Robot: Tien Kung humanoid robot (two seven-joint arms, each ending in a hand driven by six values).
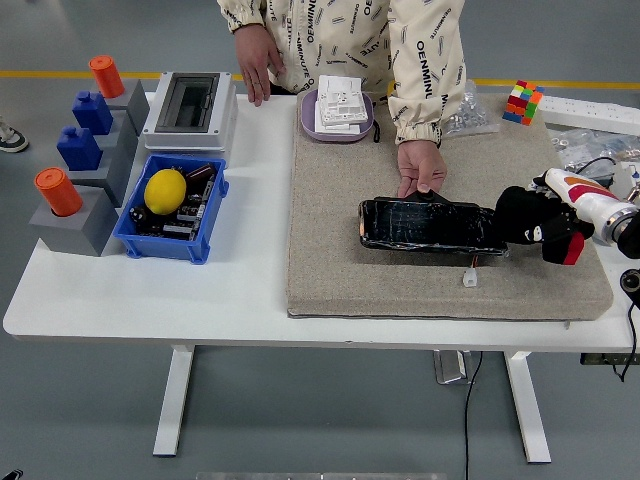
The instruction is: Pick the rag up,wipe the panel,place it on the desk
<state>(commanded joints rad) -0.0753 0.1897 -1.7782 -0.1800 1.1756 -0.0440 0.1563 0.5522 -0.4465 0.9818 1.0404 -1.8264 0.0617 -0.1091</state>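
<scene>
We find the black rag (528, 218) bunched at the right end of the panel (428, 225), right of the frame's centre, with our right hand (545, 225) curled around it; the dark cloth and dark fingers blend together, so we read the grip from the closed shape of the hand rather than from single fingers. The panel is a glossy black slab lying lengthwise on the grey felt mat (340, 250), which covers the right half of the white table (150, 300). A person's hand (420, 166) presses on the panel's far edge from above, while the person's other hand (258, 62) rests on the table near the top of the frame. On the mat's far left corner sits a purple tray (308, 115) of white parts. At the left of the frame we see a blue bin (205, 240) holding a yellow lemon (166, 191), a grey breaker box (190, 105), and grey blocks (85, 225) topped with orange and blue pieces. A colour cube (523, 102) stands at the upper right.
</scene>
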